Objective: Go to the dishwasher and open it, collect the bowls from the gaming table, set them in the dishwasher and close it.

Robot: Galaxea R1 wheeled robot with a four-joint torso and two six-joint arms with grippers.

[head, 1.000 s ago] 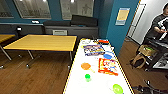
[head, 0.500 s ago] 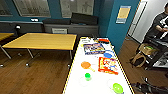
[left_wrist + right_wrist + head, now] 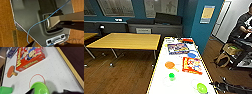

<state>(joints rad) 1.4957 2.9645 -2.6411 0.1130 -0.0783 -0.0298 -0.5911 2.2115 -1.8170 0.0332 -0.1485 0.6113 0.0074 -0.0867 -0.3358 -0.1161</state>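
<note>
One green bowl (image 3: 202, 87) sits near the close end of the gaming table (image 3: 159, 75) in our head view, beside a red game box (image 3: 192, 65) and an orange paddle (image 3: 170, 65); our right arm reaches in low at the right.

Our left wrist view looks down along the robot's grey body onto brown floor (image 3: 6, 25).

Our right wrist view hangs just over the green bowl (image 3: 39, 88), not yet lifted. We cannot tell how either gripper's jaws stand. We judge collecting barely begun, with loading and closing the dishwasher left.
</note>
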